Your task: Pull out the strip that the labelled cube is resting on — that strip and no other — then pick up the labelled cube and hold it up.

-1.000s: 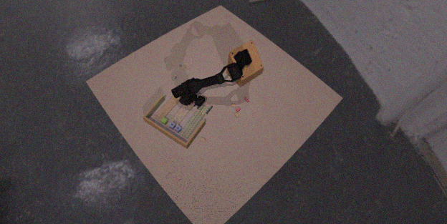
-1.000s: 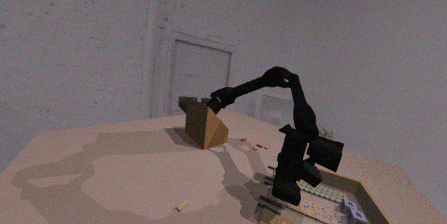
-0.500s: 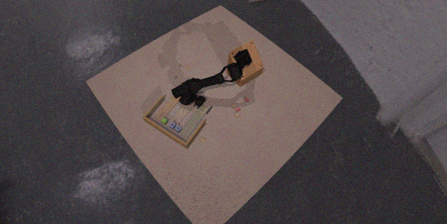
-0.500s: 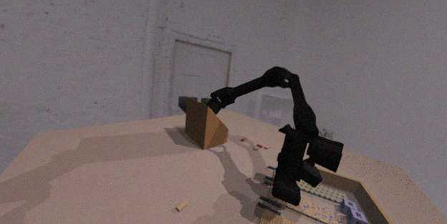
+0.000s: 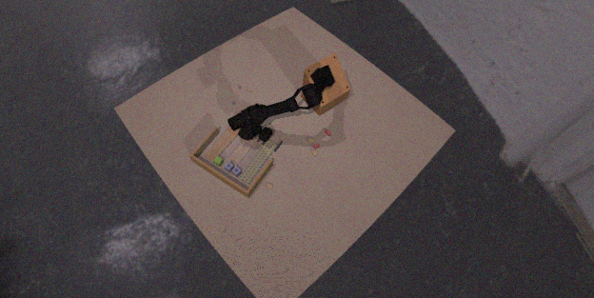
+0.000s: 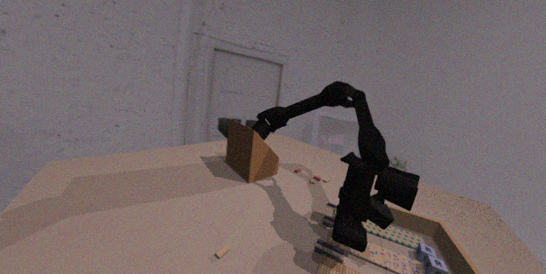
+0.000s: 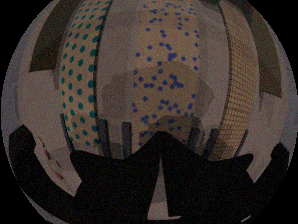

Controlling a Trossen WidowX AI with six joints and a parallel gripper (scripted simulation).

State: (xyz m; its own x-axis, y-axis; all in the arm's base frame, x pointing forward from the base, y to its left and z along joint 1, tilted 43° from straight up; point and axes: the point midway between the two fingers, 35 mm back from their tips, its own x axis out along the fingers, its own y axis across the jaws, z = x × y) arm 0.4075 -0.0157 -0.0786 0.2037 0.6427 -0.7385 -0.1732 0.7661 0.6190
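My gripper (image 5: 247, 134) (image 6: 350, 241) (image 7: 161, 135) is shut and empty, low over the near end of the blue-speckled strip (image 5: 245, 149) (image 6: 389, 258) (image 7: 170, 55). The teal-dotted strip (image 5: 256, 163) (image 6: 394, 234) (image 7: 80, 70) and the grid-patterned strip (image 5: 220, 146) (image 6: 334, 268) (image 7: 242, 75) lie on either side. One lavender cube (image 5: 228, 167) (image 6: 437, 265) sits at the speckled strip's far end. Another lavender cube (image 5: 237, 170) (image 6: 426, 250) is beside it, toward the teal strip. Both show dark letters. A green cube (image 5: 218, 161) is toward the grid strip.
A wooden wall (image 5: 220, 175) (image 6: 457, 246) edges the tray's far side, with side walls. Short dark bars (image 6: 330, 248) (image 7: 103, 137) stand in pairs at the strips' near ends. Small red and tan pieces lie between the tray and the arm's wooden base (image 5: 339, 84) (image 6: 251, 158).
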